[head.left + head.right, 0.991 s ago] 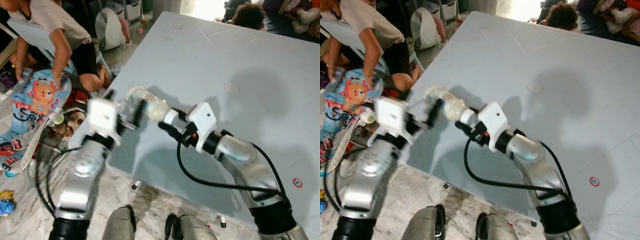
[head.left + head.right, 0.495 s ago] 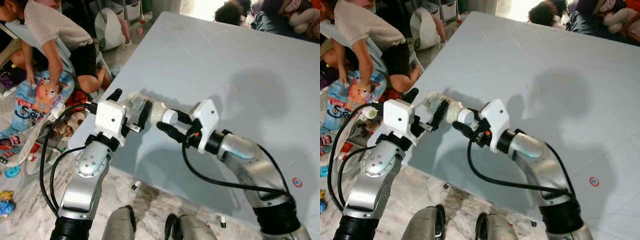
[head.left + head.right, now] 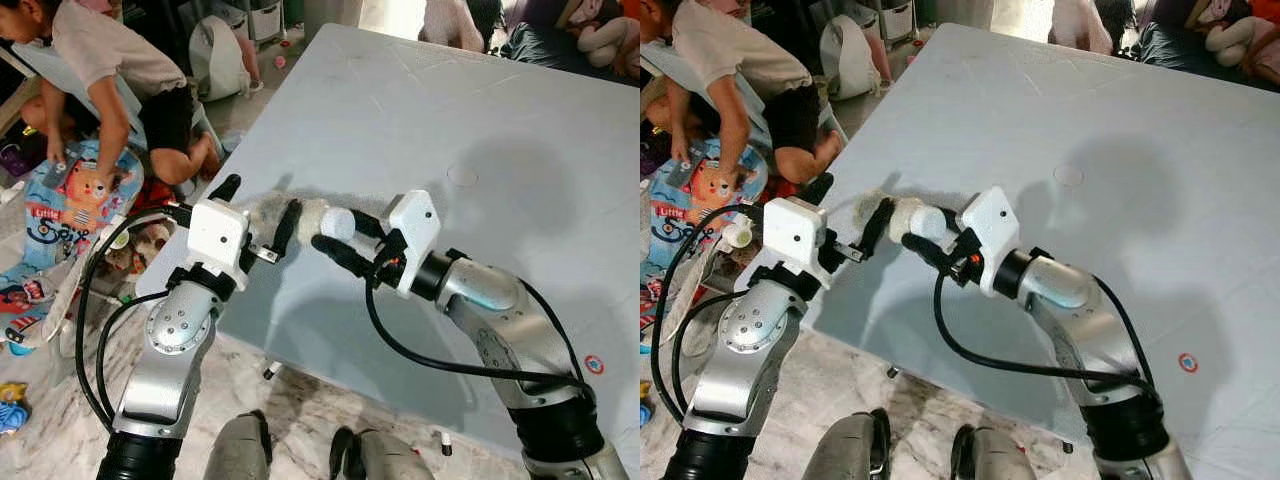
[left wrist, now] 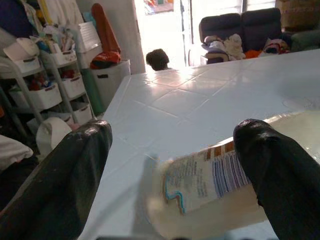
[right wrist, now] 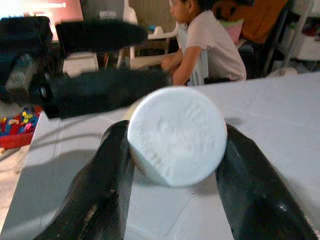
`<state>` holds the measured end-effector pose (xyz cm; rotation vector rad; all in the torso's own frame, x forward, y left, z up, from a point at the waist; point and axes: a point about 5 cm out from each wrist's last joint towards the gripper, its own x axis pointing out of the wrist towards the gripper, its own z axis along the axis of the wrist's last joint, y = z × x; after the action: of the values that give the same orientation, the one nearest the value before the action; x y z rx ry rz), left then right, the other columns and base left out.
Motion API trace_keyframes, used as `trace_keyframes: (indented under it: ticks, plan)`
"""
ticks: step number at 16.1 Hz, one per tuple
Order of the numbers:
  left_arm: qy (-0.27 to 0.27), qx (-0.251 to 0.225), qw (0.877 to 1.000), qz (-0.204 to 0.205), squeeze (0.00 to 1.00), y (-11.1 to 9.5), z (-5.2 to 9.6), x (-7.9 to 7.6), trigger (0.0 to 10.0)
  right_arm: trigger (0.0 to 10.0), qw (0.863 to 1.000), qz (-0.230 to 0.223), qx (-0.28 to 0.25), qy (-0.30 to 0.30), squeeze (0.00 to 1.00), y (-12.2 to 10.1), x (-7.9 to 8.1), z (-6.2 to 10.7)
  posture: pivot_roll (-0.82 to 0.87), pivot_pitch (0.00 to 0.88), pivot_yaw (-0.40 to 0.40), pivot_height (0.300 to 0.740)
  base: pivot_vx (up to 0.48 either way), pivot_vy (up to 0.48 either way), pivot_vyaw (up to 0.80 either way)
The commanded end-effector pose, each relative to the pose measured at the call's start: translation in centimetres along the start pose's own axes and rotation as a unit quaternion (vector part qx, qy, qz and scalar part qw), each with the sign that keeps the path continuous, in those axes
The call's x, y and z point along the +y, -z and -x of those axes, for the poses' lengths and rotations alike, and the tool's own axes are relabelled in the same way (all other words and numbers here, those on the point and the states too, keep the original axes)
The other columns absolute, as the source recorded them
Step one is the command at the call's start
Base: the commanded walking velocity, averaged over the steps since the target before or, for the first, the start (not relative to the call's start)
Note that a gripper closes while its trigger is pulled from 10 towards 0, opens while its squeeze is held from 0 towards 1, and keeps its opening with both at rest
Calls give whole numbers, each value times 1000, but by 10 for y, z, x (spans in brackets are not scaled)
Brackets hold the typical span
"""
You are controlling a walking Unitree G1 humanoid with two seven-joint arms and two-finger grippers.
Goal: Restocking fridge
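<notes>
A clear plastic bottle (image 3: 300,214) with a white cap (image 5: 176,135) and a printed label (image 4: 210,177) is held level just above the near left corner of the pale grey table (image 3: 480,120). My right gripper (image 3: 338,231) is shut on the cap end, one black finger on each side of the cap. My left gripper (image 3: 257,205) is open, one finger across the bottle's body and the other out past its bottom end, not pinching it. The bottle looks blurred in the eye views.
A person (image 3: 110,70) crouches on the floor to the left, hands on a colourful cartoon bag (image 3: 70,200), with toys scattered around. The table's left edge (image 3: 215,300) runs just below the grippers. A round mark (image 3: 462,175) and a red sticker (image 3: 595,365) lie on the tabletop.
My left gripper, blurred and in motion a second ago, has settled with one finger across the bottle's body. The right gripper has lifted the cap end slightly. The person on the floor has shifted.
</notes>
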<state>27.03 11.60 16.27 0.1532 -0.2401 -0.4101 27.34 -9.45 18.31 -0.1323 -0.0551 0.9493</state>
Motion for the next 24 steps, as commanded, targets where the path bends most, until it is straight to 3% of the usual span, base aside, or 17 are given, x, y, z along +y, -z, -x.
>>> trace_keyframes:
  ticks: [1,2,3,13,20,24]
  plan:
    - [32,32,999,5,0,12,1,-12,10000,8431,996,45,-75,-32,0,-33,8,-6,-22,97,-40,740,0,0,0]
    - [36,32,999,6,0,12,1,-14,10000,9529,995,48,-80,-30,0,-35,7,-6,-22,96,-39,740,0,0,0]
    - [37,32,999,6,0,12,1,-14,10000,10000,995,53,-83,-28,0,-37,6,-7,-22,94,-38,740,0,0,0]
    - [22,32,999,-2,0,13,0,-9,10000,10000,995,50,-84,-7,0,-30,9,-4,-17,87,-39,740,0,0,0]
    - [3,35,999,-15,0,16,1,-2,10000,10000,997,35,-62,38,0,-5,20,12,-22,93,-38,740,0,0,0]
    - [-72,31,996,-44,0,15,-1,22,10000,10000,996,35,-51,60,0,4,19,17,-21,93,-38,740,0,0,0]
